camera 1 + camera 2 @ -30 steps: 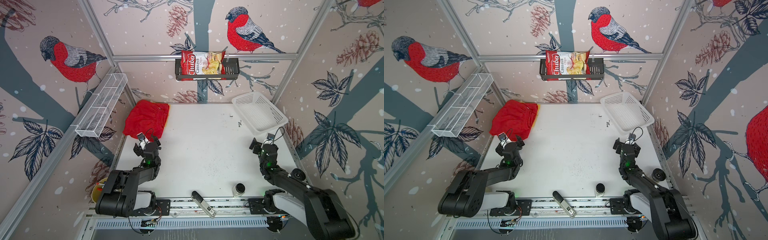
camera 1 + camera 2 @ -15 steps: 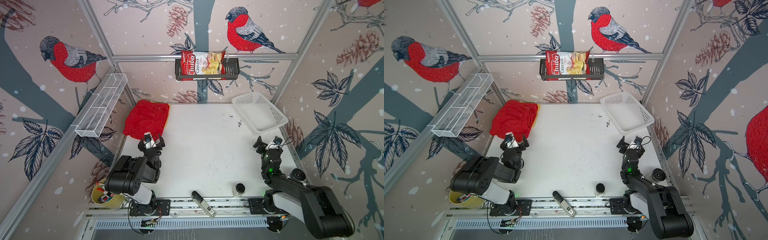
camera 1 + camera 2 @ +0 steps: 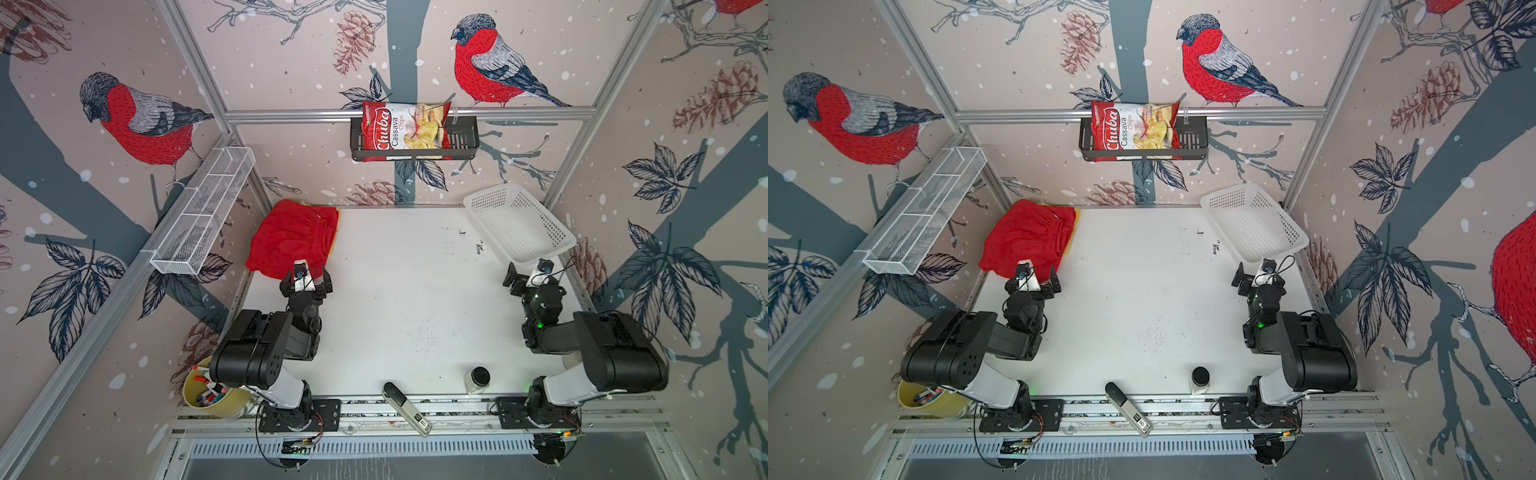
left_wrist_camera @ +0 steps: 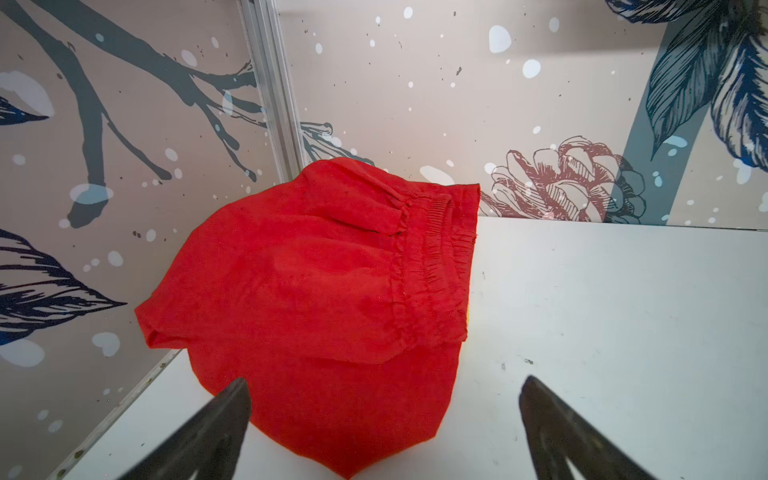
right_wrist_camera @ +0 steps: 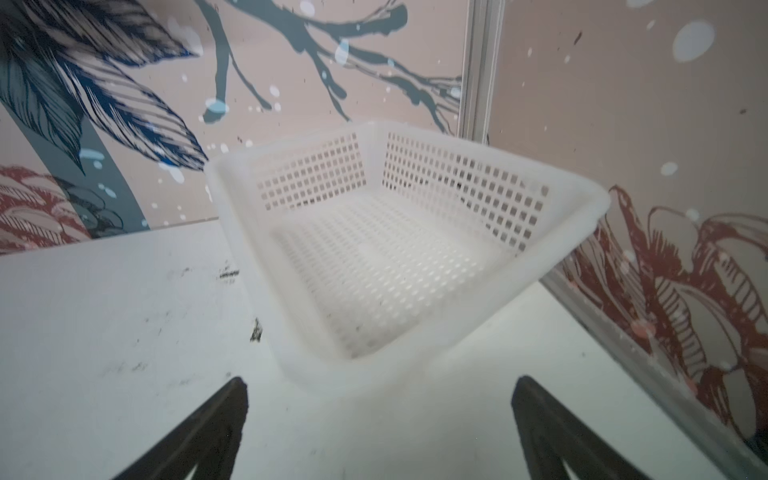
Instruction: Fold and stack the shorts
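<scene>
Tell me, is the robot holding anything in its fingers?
Nothing is held. The left gripper is open near the red shorts; the right gripper is open, facing the white basket.

White basket (image 3: 519, 226) back right; chips bag (image 3: 405, 131) in black rack (image 3: 461, 140).

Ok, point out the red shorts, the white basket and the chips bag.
red shorts (image 4: 316, 291): left wrist view, middle of the fabric.
white basket (image 3: 519, 226): in a top view, its bare mesh floor.
chips bag (image 3: 1136, 131): in a top view, middle of the bag's front.
</scene>
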Action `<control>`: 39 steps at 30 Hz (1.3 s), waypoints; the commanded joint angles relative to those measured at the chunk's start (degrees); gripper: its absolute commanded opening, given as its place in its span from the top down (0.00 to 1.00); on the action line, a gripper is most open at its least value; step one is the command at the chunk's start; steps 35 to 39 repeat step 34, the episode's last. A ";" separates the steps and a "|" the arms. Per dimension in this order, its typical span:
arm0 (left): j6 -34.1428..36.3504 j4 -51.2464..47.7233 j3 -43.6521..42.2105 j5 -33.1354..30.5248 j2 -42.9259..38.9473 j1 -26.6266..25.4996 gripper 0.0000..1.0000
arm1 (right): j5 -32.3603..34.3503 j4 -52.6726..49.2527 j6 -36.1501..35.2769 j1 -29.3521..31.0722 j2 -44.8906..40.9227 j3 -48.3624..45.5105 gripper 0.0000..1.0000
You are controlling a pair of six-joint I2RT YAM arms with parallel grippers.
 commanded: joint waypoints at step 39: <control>-3.58 -1.68 0.28 4.41 -0.68 3.20 0.01 | 0.64 -4.53 1.38 1.63 -0.39 2.14 0.00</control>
